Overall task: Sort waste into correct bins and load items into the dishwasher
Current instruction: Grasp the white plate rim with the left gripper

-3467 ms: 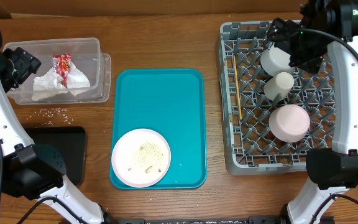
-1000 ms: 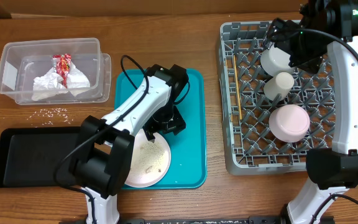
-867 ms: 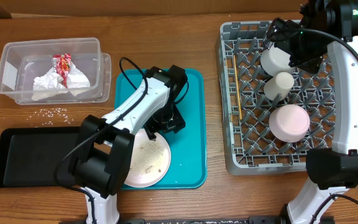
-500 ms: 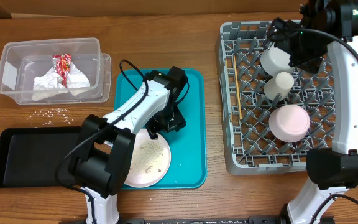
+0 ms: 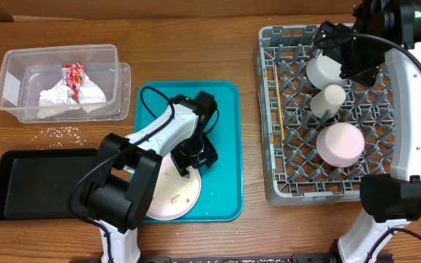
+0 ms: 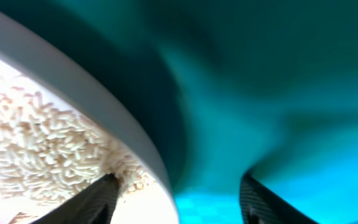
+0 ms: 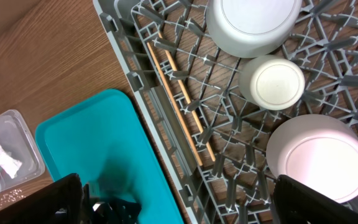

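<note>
A white plate (image 5: pixel 163 191) with rice (image 5: pixel 172 191) lies at the near left of the teal tray (image 5: pixel 221 131). My left gripper (image 5: pixel 194 156) is low at the plate's upper right rim. In the left wrist view it (image 6: pixel 179 202) is open and straddles the rim (image 6: pixel 104 106), one finger over the rice (image 6: pixel 36 149), the other over the tray (image 6: pixel 278 74). My right gripper (image 5: pixel 342 52) is open and empty, high above the grey dish rack (image 5: pixel 283 186). The rack holds a white bowl (image 5: pixel 324 71), a cup (image 5: pixel 330 98), a pink bowl (image 5: pixel 340 144) and chopsticks (image 5: pixel 275 102).
The clear tub (image 5: pixel 20 109) at the far left holds the white napkin (image 5: pixel 61 98) and the red wrapper (image 5: pixel 74 75). Loose rice grains (image 5: pixel 61 132) lie on the wood in front of it. The black tray (image 5: pixel 42 183) lies at the near left.
My left arm came in from the far left onto the teal tray, then its gripper slid down to the plate's upper right rim. The black tray is now uncovered. The right arm has not moved.
</note>
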Robot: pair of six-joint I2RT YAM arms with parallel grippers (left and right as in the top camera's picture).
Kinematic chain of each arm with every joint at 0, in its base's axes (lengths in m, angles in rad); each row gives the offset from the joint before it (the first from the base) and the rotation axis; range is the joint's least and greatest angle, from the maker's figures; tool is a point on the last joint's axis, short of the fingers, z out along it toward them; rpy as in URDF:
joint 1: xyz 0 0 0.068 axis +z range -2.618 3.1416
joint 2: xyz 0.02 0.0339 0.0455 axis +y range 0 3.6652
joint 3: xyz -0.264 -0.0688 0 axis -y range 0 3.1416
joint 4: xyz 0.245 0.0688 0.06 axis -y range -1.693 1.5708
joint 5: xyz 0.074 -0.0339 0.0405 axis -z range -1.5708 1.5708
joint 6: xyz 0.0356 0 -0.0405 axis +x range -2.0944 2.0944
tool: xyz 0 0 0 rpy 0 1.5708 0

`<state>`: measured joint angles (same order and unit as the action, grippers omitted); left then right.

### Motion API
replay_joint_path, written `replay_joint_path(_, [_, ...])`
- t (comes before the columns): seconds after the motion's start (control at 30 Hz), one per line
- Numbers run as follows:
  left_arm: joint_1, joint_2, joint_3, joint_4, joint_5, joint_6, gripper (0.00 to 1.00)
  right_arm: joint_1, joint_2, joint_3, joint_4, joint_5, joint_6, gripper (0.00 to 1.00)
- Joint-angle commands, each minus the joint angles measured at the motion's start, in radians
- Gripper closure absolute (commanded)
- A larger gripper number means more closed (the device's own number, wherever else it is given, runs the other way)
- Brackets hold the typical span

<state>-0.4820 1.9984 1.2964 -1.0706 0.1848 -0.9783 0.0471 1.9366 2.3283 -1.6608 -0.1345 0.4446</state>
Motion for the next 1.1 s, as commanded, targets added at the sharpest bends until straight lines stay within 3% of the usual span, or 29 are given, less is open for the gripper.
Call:
replay_joint_path(0.0, [0.004,0.005,-0.025,0.020,-0.017,-0.028,0.41,-0.003,-0.008,0.013,0.006,-0.005,0.005,0.00])
replay_joint_path(0.37, [0.003,0.005,-0.025,0.047,-0.038,-0.029,0.56,-0.003,-0.008,0.013,0.006,-0.005,0.005,0.00])
replay_joint_path(0.77, [0.003,0.005,-0.025,0.031,-0.038,-0.027,0.95,-0.003,-0.008,0.013,0.006,-0.005,0.005,0.00])
replay_joint_path(1.07, [0.003,0.004,-0.006,0.013,-0.041,0.000,0.96,-0.003,-0.008,0.013,0.006,-0.005,0.005,0.00])
